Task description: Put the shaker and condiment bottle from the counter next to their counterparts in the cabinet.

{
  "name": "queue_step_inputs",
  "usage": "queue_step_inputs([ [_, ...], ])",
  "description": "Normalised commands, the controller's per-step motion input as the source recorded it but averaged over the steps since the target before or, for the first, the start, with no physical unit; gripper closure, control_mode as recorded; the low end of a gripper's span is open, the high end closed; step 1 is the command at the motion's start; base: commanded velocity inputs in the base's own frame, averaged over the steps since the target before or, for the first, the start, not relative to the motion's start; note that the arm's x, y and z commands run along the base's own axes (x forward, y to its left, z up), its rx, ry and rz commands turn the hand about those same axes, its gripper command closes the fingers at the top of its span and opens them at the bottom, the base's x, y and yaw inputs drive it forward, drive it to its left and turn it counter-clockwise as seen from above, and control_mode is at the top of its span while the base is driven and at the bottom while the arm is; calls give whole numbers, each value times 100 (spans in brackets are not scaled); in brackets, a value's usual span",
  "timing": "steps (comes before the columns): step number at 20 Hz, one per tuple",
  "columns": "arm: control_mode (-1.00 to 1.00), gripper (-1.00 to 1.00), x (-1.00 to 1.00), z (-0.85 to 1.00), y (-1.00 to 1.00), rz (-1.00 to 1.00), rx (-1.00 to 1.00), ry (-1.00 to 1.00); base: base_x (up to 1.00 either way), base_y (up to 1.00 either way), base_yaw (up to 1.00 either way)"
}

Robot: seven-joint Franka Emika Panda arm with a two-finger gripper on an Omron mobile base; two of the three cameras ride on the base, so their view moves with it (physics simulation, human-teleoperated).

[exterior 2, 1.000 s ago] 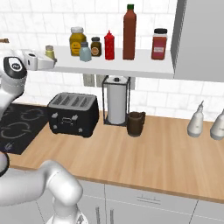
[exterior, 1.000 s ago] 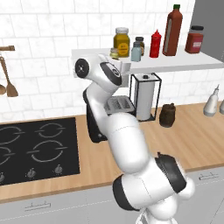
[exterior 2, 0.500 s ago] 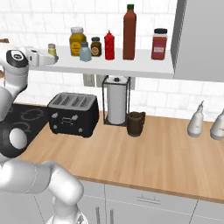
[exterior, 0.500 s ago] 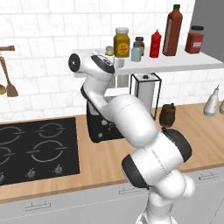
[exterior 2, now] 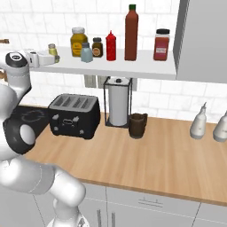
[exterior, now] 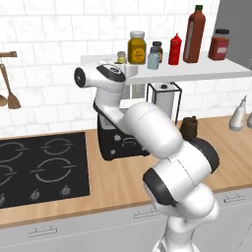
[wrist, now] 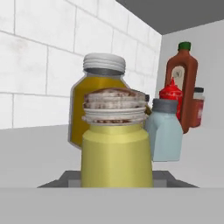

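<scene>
The arm is raised high and bent at the elbow — the hand is stretched out level at shelf height. The gripper (exterior 2: 52,57) is closed on the shaker (wrist: 117,151), which is held upright between the fingers.

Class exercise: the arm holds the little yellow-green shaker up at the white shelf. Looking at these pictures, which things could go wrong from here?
1. The shaker sits near the shelf's left end; released there, it may tip off.
2. Moving it toward the pale blue shaker could knock the mustard-yellow jar close behind.
3. The jaws may drag it over when they withdraw.
</scene>
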Motion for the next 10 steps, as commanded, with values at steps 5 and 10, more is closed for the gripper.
queue_step_inputs([
  [5, -100, 100, 11, -11, -42, -6, -3, 0, 0, 0, 0],
  [10, -100, 100, 8, 0, -33, -6, 0, 0, 0, 0, 0],
])
